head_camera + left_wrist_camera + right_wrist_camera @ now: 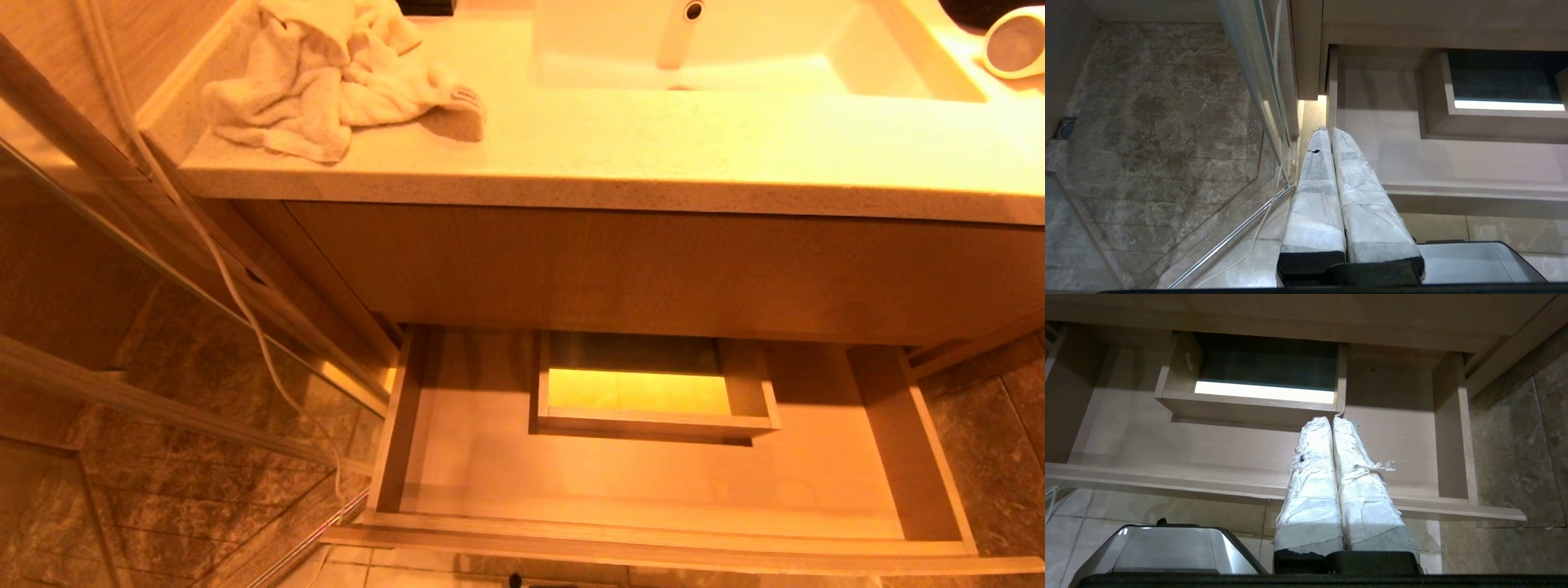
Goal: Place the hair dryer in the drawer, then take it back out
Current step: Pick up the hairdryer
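While both arms hang low before the vanity, neither shows in the head view. Left gripper (1329,131): tape-wrapped fingers (1312,196) pressed together, clenched on nothing, tips over the drawer's (392,441) left wall. Right gripper (1331,420): likewise clenched and empty, tips just short of the inner tray (1249,406) at the drawer's back.

Surface and room: speckled stone countertop (653,155) with an inset basin (735,49); wood cabinet front below; brown marbled floor tiles. Drawer pulled fully out, its floor bare ahead of both jaws.

Hair dryer (1015,41): on the countertop right of the basin, well above and beyond the right jaws, only its round end in frame.

Surroundings: crumpled cream towel (326,82) at the counter's left corner; glass shower panel (1257,90) outboard of the left jaws, with a white cord (237,302) trailing down along it to the floor.

Hidden or unclear: dryer's handle and cord cut off by the frame edge; the tray's contents unreadable in shadow and glare.
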